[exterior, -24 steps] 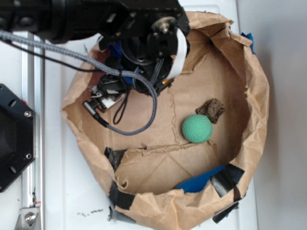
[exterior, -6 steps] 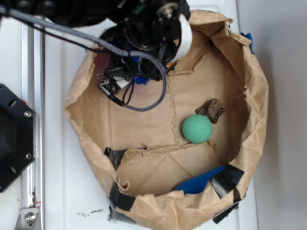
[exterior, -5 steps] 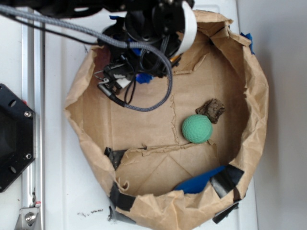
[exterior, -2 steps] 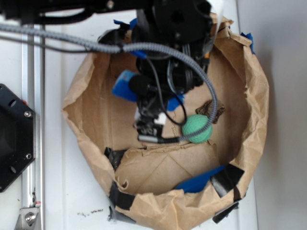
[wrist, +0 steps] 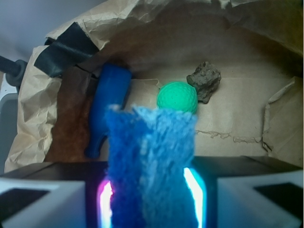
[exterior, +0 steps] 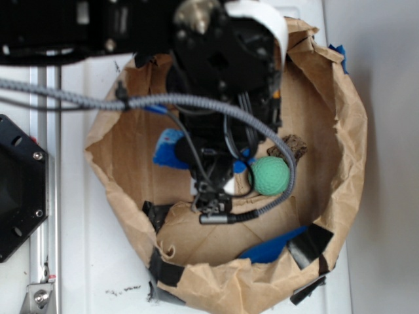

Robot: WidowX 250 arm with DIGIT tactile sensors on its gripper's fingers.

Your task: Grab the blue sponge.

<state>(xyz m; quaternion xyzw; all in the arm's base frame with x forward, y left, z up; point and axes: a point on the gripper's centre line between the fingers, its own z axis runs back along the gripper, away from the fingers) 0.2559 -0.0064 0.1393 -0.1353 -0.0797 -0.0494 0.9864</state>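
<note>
- Your hand (wrist: 151, 187) is closed on the blue sponge (wrist: 151, 161), which stands up between the fingers, lifted above the paper bag (exterior: 347, 131) floor.
- Expect it light, soft and squashy; the foam looks pinched across its middle, so grip firmly there.
- The green ball (wrist: 177, 97) and a brown lump (wrist: 204, 80) lie beyond, apart.

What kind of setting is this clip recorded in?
Probably a lab test bench: a white tabletop holds a taped brown paper bin with a green ball, while the gripper holds the blue sponge.
</note>
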